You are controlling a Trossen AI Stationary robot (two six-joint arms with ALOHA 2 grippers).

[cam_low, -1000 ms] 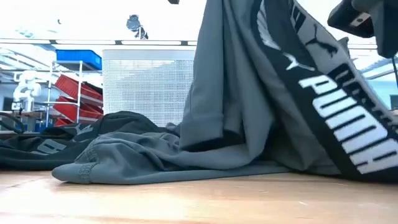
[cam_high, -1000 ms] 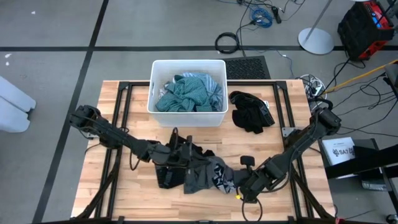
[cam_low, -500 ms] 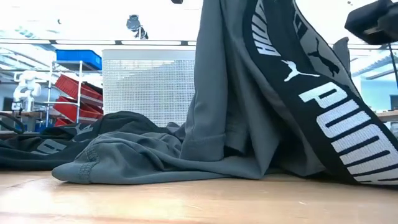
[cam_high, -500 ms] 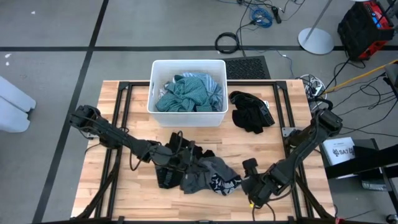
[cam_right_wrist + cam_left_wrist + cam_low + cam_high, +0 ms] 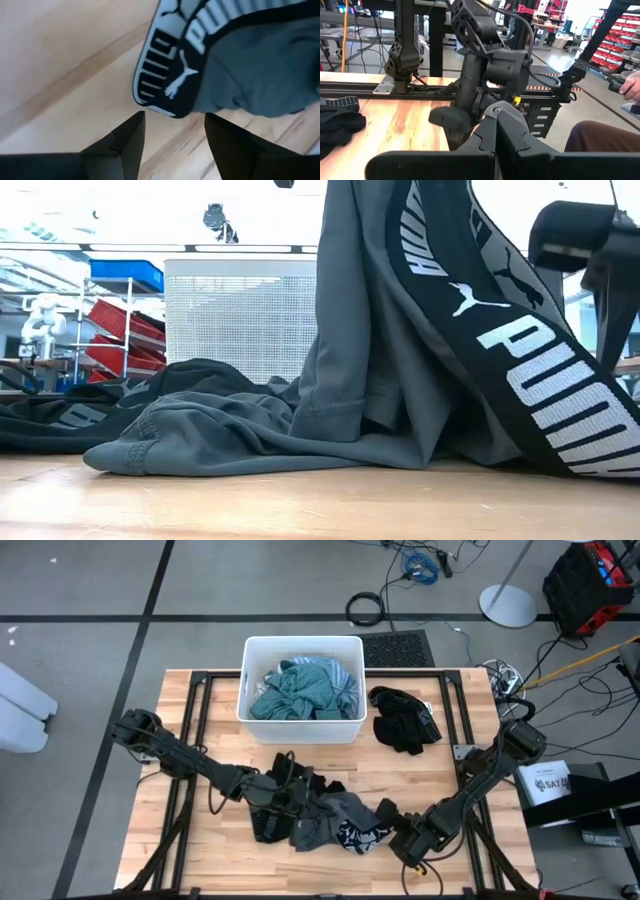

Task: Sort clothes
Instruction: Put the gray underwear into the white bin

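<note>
Grey shorts (image 5: 370, 360) with a black lettered waistband (image 5: 170, 85) hang from my left gripper (image 5: 300, 795), which is shut on them at the table's near middle. Their lower part (image 5: 200, 445) lies on the wood, beside a dark pile (image 5: 265, 822). My right gripper (image 5: 175, 145) stands open just right of the shorts, pointing steeply down. Its fingers are above the bare table, short of the waistband end, and touch nothing. More teal and blue clothes (image 5: 300, 690) fill the white bin (image 5: 250, 665). A black garment (image 5: 405, 720) lies to the right of the bin. My left gripper holds the grey shorts by an upper part that only the left wrist view shows: in the high view the gripper covers it, and it lies above the low view's top edge. The fingers point level toward the table's right. The shorts hang below them, slack, with their lower folds (image 5: 330, 430) on the table.
The bin stands at the table's far middle. Bare wood lies along the near edge and at the near right. In the left wrist view a person's hand (image 5: 632, 85) and knee (image 5: 592, 137) show beyond the table's right side.
My right gripper has opened and let go of the waistband end, rolled about its own line, and sunk toward the table beside the shorts. The shorts, spread between both grippers before, now hang from the left gripper alone, bunched closer to it, the waistband sagging lower.
</note>
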